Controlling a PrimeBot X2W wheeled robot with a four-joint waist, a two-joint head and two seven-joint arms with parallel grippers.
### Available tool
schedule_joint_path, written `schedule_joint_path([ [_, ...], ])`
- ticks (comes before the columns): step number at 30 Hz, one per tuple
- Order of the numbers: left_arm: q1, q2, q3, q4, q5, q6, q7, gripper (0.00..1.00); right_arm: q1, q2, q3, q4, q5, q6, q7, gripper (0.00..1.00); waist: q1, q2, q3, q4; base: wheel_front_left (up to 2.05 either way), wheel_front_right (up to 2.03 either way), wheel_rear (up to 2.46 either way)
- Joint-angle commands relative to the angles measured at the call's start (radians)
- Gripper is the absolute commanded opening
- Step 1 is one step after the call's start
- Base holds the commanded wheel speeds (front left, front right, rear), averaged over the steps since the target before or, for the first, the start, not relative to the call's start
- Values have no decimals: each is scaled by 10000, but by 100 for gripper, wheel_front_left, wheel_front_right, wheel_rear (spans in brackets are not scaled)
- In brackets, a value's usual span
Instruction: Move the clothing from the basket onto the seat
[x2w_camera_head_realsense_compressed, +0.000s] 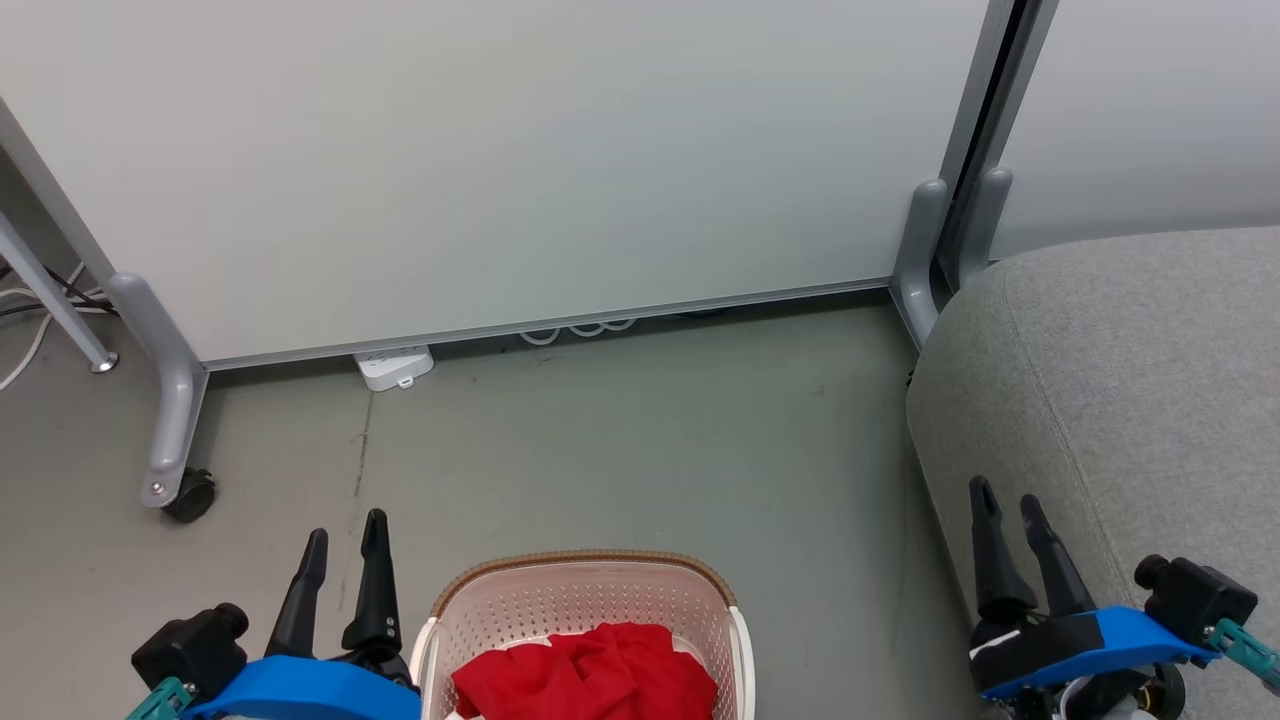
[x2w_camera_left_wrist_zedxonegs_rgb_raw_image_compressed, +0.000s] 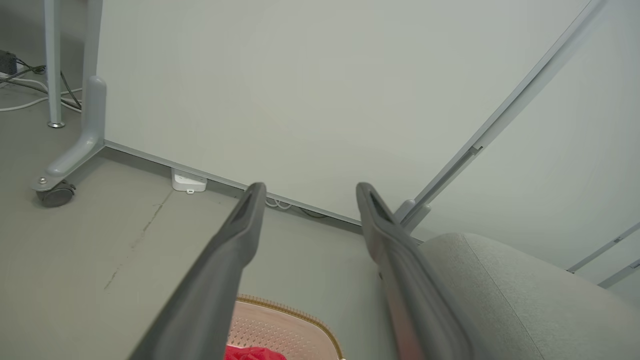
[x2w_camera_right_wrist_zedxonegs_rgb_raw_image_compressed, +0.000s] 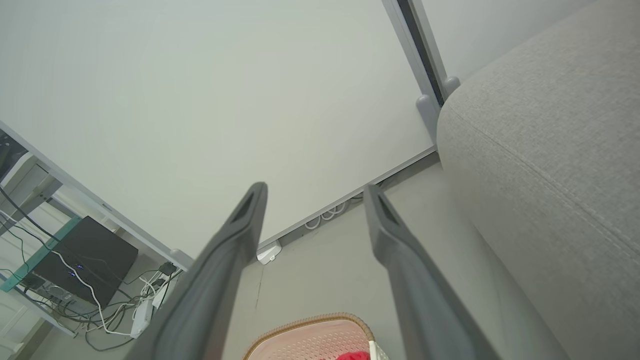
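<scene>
From the head camera I see my left gripper (x2w_camera_head_realsense_compressed: 347, 527) at the lower left, its fingers spread wide with nothing between them; it hangs just beside the basket (x2w_camera_head_realsense_compressed: 590, 556). My right gripper (x2w_camera_head_realsense_compressed: 1006, 494) is spread just as wide and equally empty (its fingers show against the rounded edge of the seat (x2w_camera_head_realsense_compressed: 1130, 380); whether they touch it I cannot tell). The clothing (x2w_camera_head_realsense_compressed: 600, 670) lies as a crumpled red heap inside the basket, which stands on the grey floor (x2w_camera_head_realsense_compressed: 640, 440) between my two arms, apart from the seat on my right. Beyond stands a pale partition panel (x2w_camera_head_realsense_compressed: 500, 150) on wheeled feet, with a white power strip (x2w_camera_head_realsense_compressed: 395, 367) at its base.
</scene>
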Motion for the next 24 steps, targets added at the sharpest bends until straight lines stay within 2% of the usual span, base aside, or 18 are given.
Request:
schedule_joint_path([
  [1, -206, 83, -46, -69, 270, 35, -88, 100, -241, -24, 50, -125, -284, 0, -107, 100, 0, 0, 2, 0, 0, 0, 0],
  [24, -209, 99, -331, -210, 2311, 208, -631, 100, -218, -27, 141, -243, -2611, 0, -543, 100, 0, 0, 50, 4, 0, 0, 0],
])
